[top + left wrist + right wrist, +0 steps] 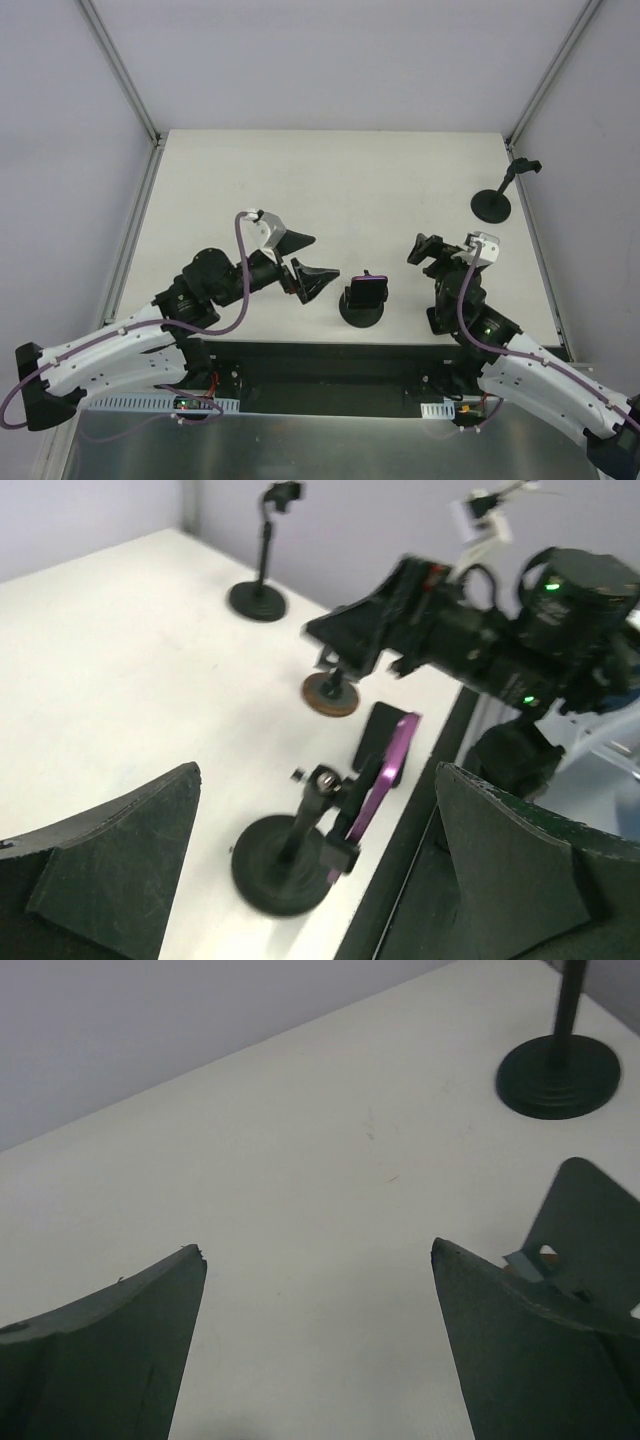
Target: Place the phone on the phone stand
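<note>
Phone (385,775) edge-on in left wrist view, screen side hidden there

An off-white counter (330,190) fills the middle of the top view, matte and evenly lit, with only soft, faint shadows. Pale grey-lilac walls (330,60) close it in at the back and on both sides. Slim metal rails (118,65) rise from its back corners and run along its side edges. Along the near edge lies a black strip (330,362), and below it a brushed grey metal surface (330,445).
</note>
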### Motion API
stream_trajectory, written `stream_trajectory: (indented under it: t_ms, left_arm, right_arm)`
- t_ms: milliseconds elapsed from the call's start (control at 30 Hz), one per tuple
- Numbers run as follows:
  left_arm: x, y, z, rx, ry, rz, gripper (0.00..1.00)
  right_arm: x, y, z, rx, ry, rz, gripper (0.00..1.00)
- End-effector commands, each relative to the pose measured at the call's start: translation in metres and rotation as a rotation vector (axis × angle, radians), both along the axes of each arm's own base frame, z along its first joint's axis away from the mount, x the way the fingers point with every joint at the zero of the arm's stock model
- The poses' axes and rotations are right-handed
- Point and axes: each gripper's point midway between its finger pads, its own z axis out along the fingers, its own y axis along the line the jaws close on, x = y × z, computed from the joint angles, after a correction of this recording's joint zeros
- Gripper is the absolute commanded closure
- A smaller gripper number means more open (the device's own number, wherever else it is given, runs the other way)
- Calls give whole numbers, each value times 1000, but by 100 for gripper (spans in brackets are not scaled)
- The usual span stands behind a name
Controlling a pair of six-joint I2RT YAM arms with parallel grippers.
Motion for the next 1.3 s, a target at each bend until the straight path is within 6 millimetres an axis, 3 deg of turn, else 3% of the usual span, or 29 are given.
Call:
stream_trajectory:
  t_ms: [0, 133, 267, 300, 367, 400, 433, 467, 500, 533, 600, 633, 700, 733, 767, 800, 867, 900, 933, 1000, 1133, 1267]
  left_arm:
    - [20, 52, -20, 46, 149, 274, 1]
    - [12, 78, -27, 79, 155, 314, 1]
    - [7, 99, -21, 61, 118, 345, 1]
    - [7, 103, -21, 65, 117, 356, 1]
    - [3, 107, -17, 52, 105, 349, 1]
    - [2, 108, -17, 52, 102, 342, 1]
    - [-2, 108, -17, 56, 98, 323, 1]
    - [-5, 108, -14, 44, 95, 311, 1]
    - [-6, 108, -13, 41, 91, 301, 1]
    - [-10, 107, -10, 35, 88, 281, 1]
    - [-12, 104, -4, 34, 79, 258, 1]
    - [-15, 104, 8, 21, 61, 243, 1]
    - [-20, 93, 13, 48, 52, 184, 1]
    - [-23, 92, 29, 42, 21, 162, 1]
    - [-25, 83, 27, 78, 24, 121, 1]
    - [-26, 81, 40, 76, -4, 110, 1]
    - [-26, 69, 38, 127, -1, 68, 1]
    - [-27, 68, 54, 116, -20, 55, 1]
    - [-25, 60, 51, 151, -28, 37, 1]
    - [-27, 57, 65, 159, -66, 7, 1]
    - [-23, 50, 67, 192, -104, -3, 1]
    - [-12, 52, 48, 252, -128, 40, 1]
  right_arm:
    - [-11, -55, 19, -12, 25, -272, 3]
    - [-18, -83, 25, -53, 48, -343, 3]
    - [-27, -109, 24, -113, 128, -379, 3]
    - [-26, -107, 27, -117, 146, -345, 3]
    - [-25, -119, 15, -142, 220, -364, 2]
    - [-21, -111, 5, -127, 263, -302, 1]
    - [-21, -126, 0, -110, 301, -357, 1]
    - [-19, -130, -12, -111, 365, -359, 6]
    - [-15, -122, -20, -75, 401, -296, 8]
    - [-14, -136, -25, -61, 427, -329, 8]
    - [-7, -131, -35, -24, 473, -265, 11]
    - [-7, -139, -36, -14, 487, -279, 11]
    - [-1, -135, -42, 9, 508, -213, 14]
    - [1, -134, -42, 2, 505, -198, 16]
    - [3, -135, -41, -28, 502, -181, 19]
    - [4, -134, -41, -28, 500, -171, 23]
    - [6, -136, -41, -57, 488, -163, 34]
    - [8, -134, -41, -58, 480, -149, 37]
    - [12, -132, -38, -59, 459, -135, 41]
    - [14, -126, -38, -60, 453, -97, 46]
    - [17, -122, -39, -63, 451, -70, 53]
    - [18, -130, -41, -109, 457, -89, 59]
